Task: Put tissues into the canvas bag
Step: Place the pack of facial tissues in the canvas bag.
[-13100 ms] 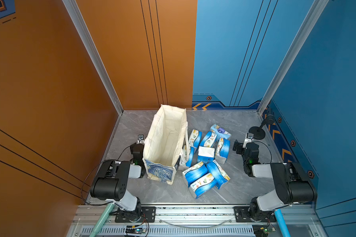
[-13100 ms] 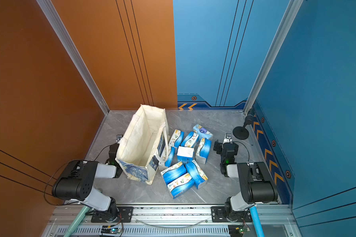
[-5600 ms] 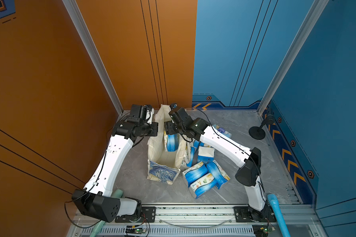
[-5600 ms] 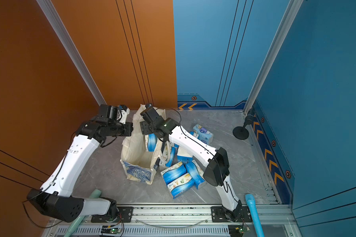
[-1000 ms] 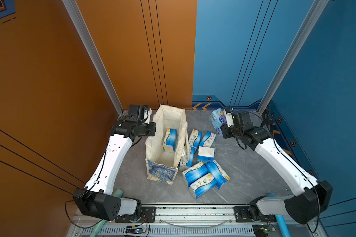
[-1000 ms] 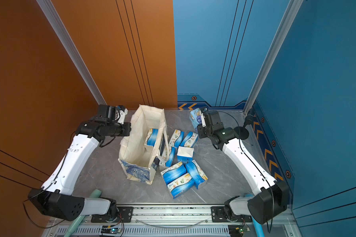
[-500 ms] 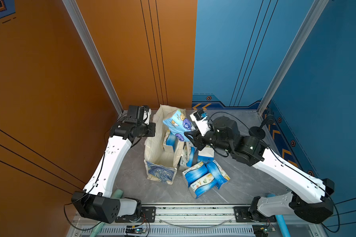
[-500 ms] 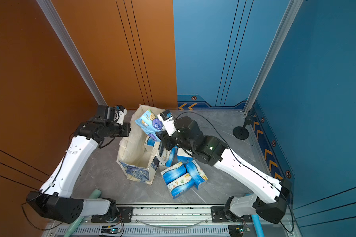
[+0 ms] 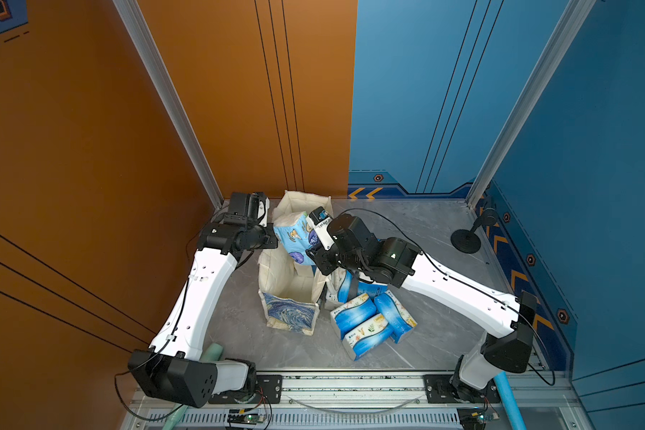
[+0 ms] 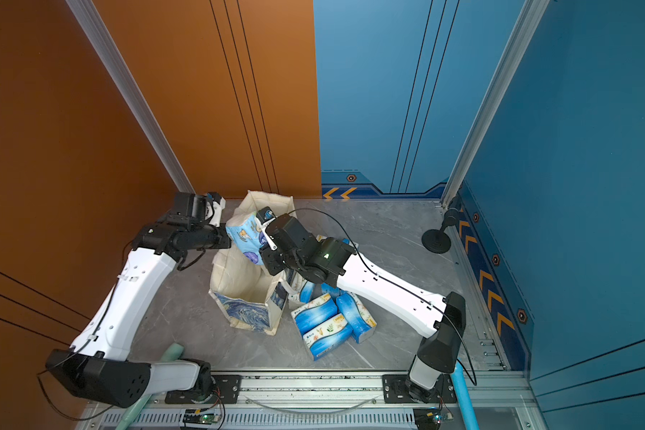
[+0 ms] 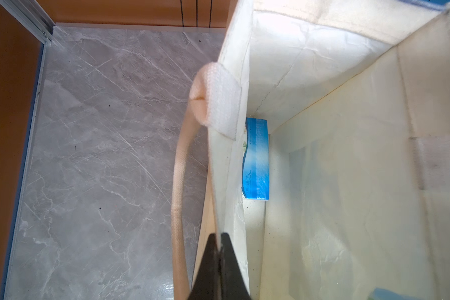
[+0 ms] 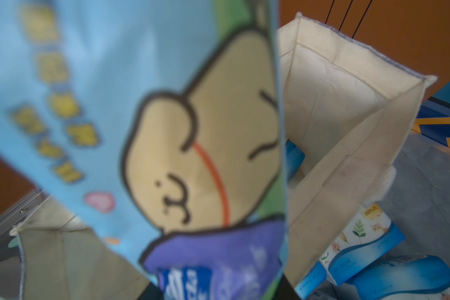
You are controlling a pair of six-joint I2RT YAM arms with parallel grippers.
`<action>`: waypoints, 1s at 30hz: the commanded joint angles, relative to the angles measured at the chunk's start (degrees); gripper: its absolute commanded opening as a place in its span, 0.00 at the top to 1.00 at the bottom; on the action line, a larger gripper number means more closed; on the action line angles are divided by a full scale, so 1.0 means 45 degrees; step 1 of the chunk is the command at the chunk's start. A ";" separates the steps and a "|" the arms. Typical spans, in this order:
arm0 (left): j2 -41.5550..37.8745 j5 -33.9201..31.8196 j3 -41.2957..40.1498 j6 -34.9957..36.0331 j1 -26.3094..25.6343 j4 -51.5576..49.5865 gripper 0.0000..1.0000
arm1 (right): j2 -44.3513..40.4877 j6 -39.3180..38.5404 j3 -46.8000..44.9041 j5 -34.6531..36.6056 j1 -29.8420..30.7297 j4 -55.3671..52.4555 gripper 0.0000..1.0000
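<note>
bag (image 9: pixel 289 316): I see it upright and open on the floor (image 9: pixel 425 335), with a swirled blue print on the near end and cream lining inside (image 11: pixel 348 181).
handle (image 11: pixel 179 181): a cream loop hanging outside the bag's wall, on the side toward the orange wall (image 9: pixel 239 111).
left gripper (image 11: pixel 220 249): my jaws are pinched tight on the top edge of that same bag wall.
pale pack (image 9: pixel 294 235): light blue with a cartoon animal print, tilted, in the air above the far part of the bag's opening. It is just beside the left gripper in both top views and fills much of the right wrist view, blurred (image 12: pixel 140 117).
right gripper (image 9: pixel 315 247): partly closed and clamped on the pale pack; I cannot see the fingertips behind the wrapper.
pack in bag (image 11: pixel 256 158): one blue pack on edge at the bottom, against the wall opposite the one I am holding.
loose packs (image 9: pixel 369 318): a blue and white heap on the floor just beside the bag, on the side of the right arm (image 9: pixel 462 294), some under it; I cannot count them.
stand (image 9: pixel 466 238): black with a round foot, by the blue wall (image 9: pixel 592 186), well apart from the bag.
</note>
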 commanded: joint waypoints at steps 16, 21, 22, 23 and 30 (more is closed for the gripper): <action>-0.0167 0.0092 0.0056 0.0210 0.0166 0.0278 1.00 | -0.0025 0.0981 -0.0184 -0.0834 0.0133 -0.2287 0.61; -0.0211 0.0150 -0.0013 0.0250 0.0298 0.0268 1.00 | -0.0863 0.1138 -0.0658 -0.1046 0.0139 -0.2254 0.61; -0.0193 0.0180 0.0000 0.0250 0.0298 0.0271 1.00 | -0.0934 0.1109 -0.0681 -0.1008 0.0130 -0.2240 0.61; -0.0191 0.0199 0.0005 0.0227 0.0310 0.0275 1.00 | -0.0959 0.1073 -0.0666 -0.0988 0.0140 -0.2240 0.61; -0.0156 0.0344 0.0104 0.0171 0.0299 0.0356 1.00 | 0.0044 0.0778 0.0154 -0.1313 0.0240 -0.2564 0.61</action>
